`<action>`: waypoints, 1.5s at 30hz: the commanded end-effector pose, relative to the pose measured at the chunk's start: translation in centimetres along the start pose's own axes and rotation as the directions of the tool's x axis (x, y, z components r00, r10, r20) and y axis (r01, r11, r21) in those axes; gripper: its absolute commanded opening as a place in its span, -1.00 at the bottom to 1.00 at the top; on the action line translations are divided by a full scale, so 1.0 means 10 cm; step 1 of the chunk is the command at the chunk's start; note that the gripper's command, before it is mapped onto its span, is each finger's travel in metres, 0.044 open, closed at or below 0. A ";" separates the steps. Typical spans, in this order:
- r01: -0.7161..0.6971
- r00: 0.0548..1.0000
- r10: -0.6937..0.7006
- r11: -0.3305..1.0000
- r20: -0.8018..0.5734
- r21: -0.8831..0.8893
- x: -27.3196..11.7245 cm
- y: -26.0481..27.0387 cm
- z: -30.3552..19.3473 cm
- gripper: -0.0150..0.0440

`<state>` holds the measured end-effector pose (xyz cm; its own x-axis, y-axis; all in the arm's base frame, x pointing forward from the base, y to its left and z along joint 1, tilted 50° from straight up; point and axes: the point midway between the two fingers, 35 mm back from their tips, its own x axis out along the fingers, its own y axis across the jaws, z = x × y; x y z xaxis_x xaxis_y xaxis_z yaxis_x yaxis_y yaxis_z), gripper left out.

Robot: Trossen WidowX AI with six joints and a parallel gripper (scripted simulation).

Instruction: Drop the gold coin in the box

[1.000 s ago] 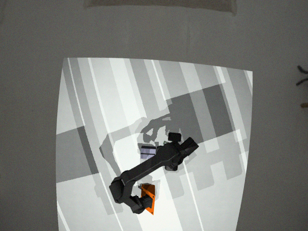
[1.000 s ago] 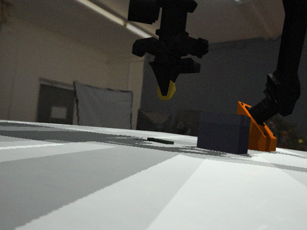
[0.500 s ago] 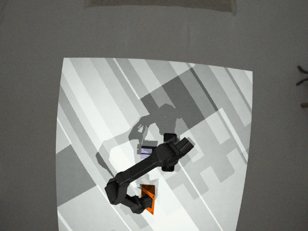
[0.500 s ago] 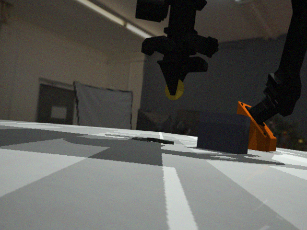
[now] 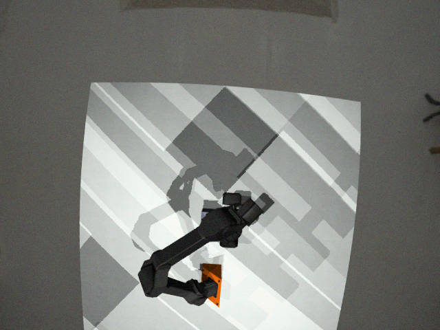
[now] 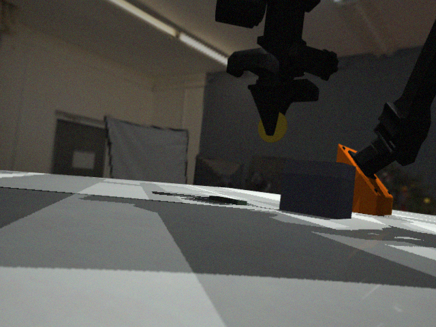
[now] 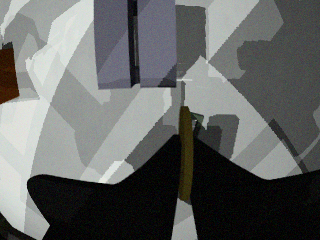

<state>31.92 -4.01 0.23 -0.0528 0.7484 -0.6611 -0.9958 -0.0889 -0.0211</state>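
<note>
Clamped in the tool (image 6: 271,131), the coin (image 6: 278,131) is held upright, high above the bench (image 6: 105,228) and short of the box (image 6: 317,188). Its edge is seen offset from the slot (image 7: 134,34); if lowered so, the lid could be struck and the coin lost.

From the top view we can't see coin or gripper tips, arm (image 5: 199,238) covers them, box mostly too. Exterior: fingers (image 6: 270,105) hide coin's (image 6: 281,131) upper half; arm cut off at top edge.
</note>
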 end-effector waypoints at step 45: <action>-0.001 1.000 0.001 1.000 0.005 0.008 0.03 0.33 0.66 -0.49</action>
<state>28.38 0.11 4.66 -0.0552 0.7508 -0.6582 -0.9958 -0.0897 -0.0188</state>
